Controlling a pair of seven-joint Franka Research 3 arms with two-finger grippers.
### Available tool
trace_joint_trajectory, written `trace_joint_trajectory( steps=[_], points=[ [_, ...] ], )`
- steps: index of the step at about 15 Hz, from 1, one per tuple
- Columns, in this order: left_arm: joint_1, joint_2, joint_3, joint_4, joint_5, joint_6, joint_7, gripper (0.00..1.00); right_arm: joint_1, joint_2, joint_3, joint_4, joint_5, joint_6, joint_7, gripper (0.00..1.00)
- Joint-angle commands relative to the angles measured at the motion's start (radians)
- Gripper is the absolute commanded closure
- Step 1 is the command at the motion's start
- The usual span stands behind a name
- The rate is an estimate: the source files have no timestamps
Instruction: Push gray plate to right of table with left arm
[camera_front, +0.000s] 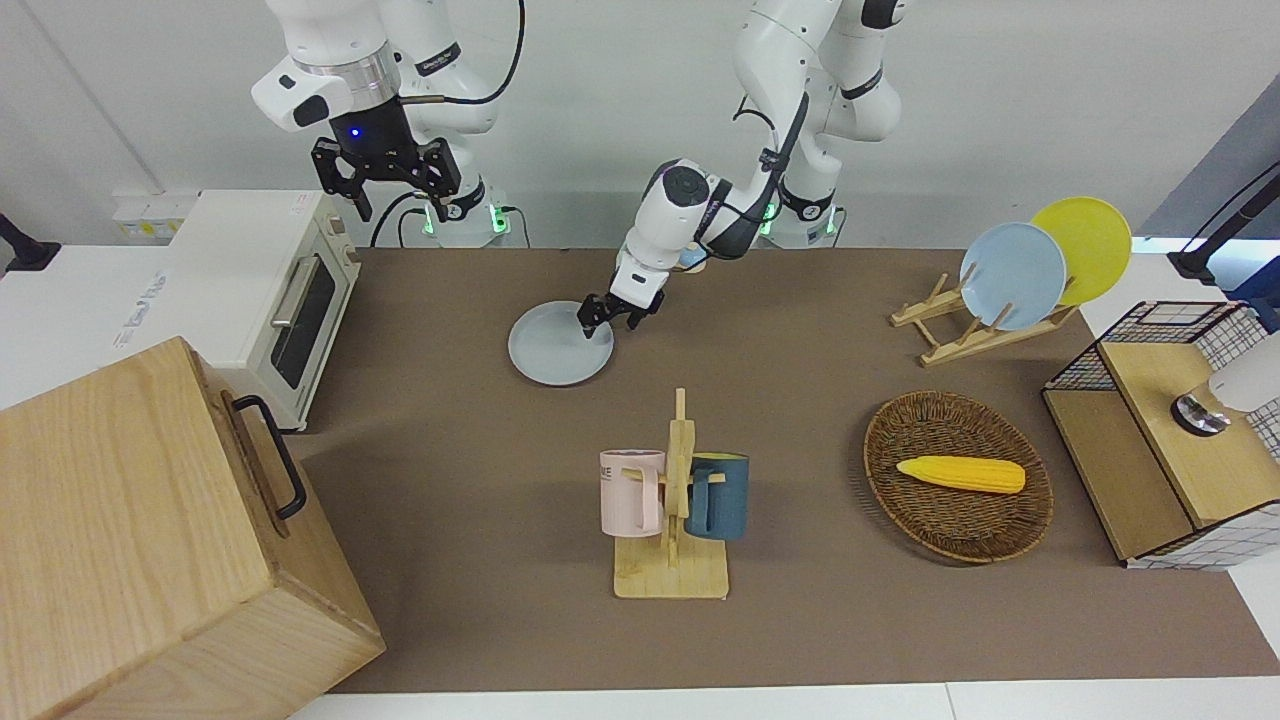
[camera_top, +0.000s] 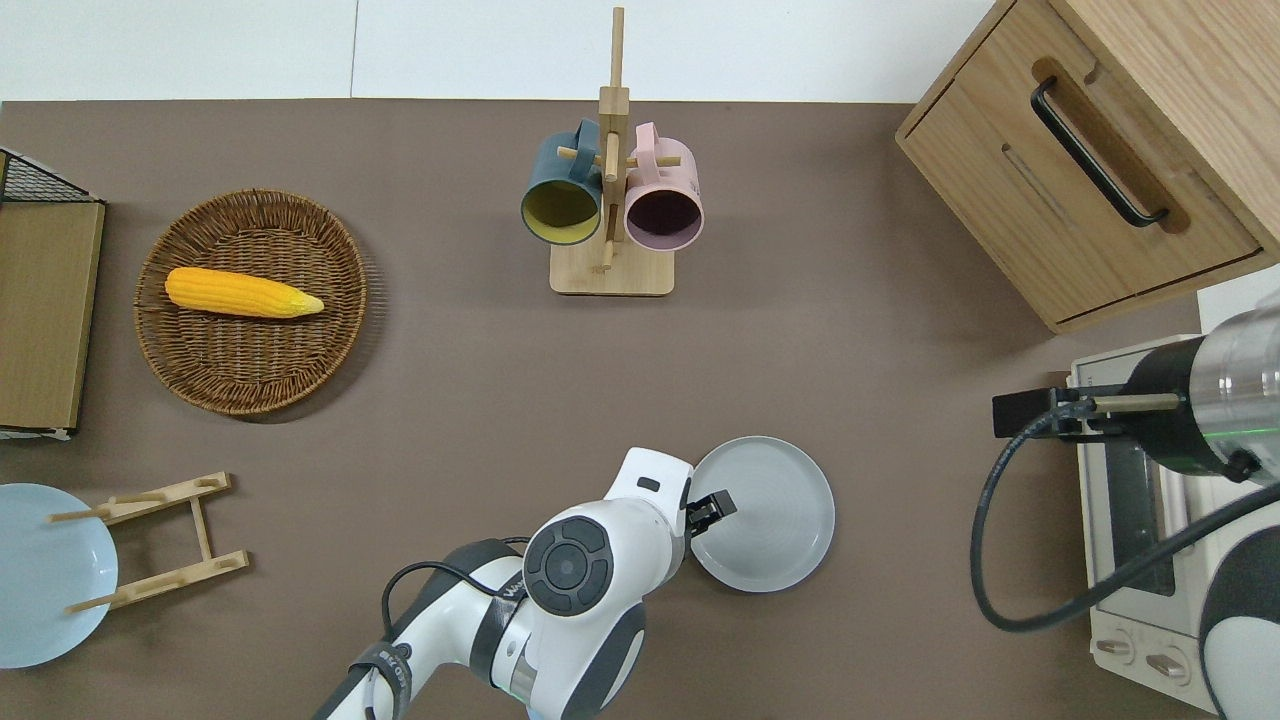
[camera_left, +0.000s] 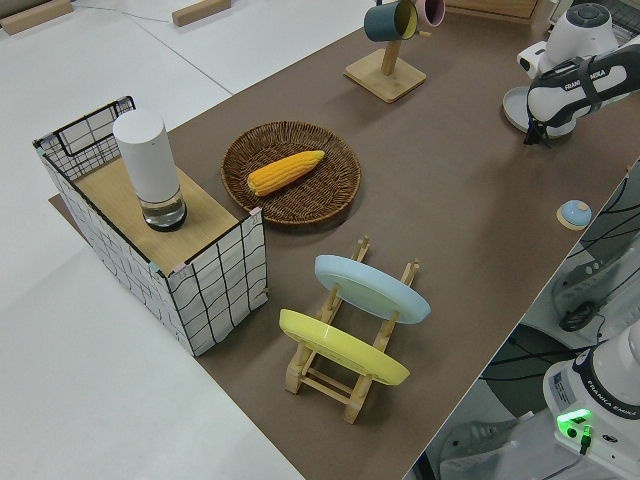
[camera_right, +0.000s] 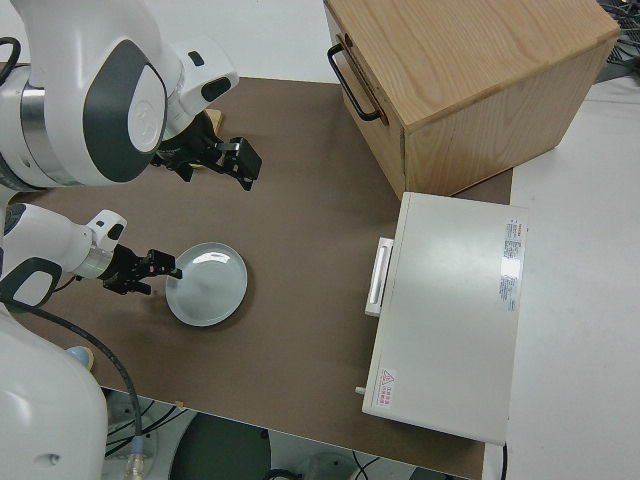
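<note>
The gray plate (camera_front: 555, 350) lies flat on the brown table (camera_front: 450, 450), near the robots and a little toward the right arm's end; it also shows in the overhead view (camera_top: 775, 520) and the right side view (camera_right: 207, 285). My left gripper (camera_front: 608, 322) is low at the plate's rim on the side toward the left arm's end. In the overhead view (camera_top: 712, 506) one finger reaches over the rim, and its fingers look apart and hold nothing. The right arm is parked, its gripper (camera_front: 398, 208) open.
A toaster oven (camera_front: 270, 290) and a wooden cabinet (camera_front: 150, 540) stand at the right arm's end. A mug rack (camera_front: 672, 500) stands farther from the robots than the plate. A corn basket (camera_front: 957, 475), a plate rack (camera_front: 1010, 275) and a wire box (camera_front: 1170, 430) are at the left arm's end.
</note>
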Motion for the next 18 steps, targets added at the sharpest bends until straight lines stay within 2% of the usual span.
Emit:
trace_joint_trajectory(
  steps=[1, 3, 8, 10, 12, 14, 18],
  points=[
    [0.055, -0.062, 0.003, 0.01, 0.001, -0.11, 0.004, 0.01, -0.024, -0.027, 0.015, -0.027, 0.021, 0.0, 0.01, 0.005],
    [0.101, -0.067, 0.006, 0.057, 0.001, -0.211, 0.013, 0.01, -0.024, -0.027, 0.015, -0.027, 0.021, 0.0, 0.01, 0.005],
    [0.163, -0.123, 0.128, 0.156, 0.003, -0.485, 0.249, 0.01, -0.024, -0.027, 0.015, -0.027, 0.021, 0.0, 0.01, 0.005],
    [0.166, -0.139, 0.199, 0.186, 0.009, -0.573, 0.34, 0.01, -0.024, -0.027, 0.015, -0.027, 0.021, 0.0, 0.01, 0.005],
    [0.195, -0.151, 0.23, 0.203, 0.046, -0.64, 0.407, 0.01, -0.024, -0.027, 0.015, -0.027, 0.021, 0.0, 0.01, 0.005],
    [0.236, -0.174, 0.233, 0.206, 0.081, -0.688, 0.476, 0.01, -0.024, -0.027, 0.015, -0.027, 0.021, 0.0, 0.01, 0.005],
    [0.243, -0.189, 0.334, 0.28, 0.175, -0.824, 0.605, 0.01, -0.024, -0.027, 0.015, -0.027, 0.021, 0.0, 0.01, 0.007]
  ],
)
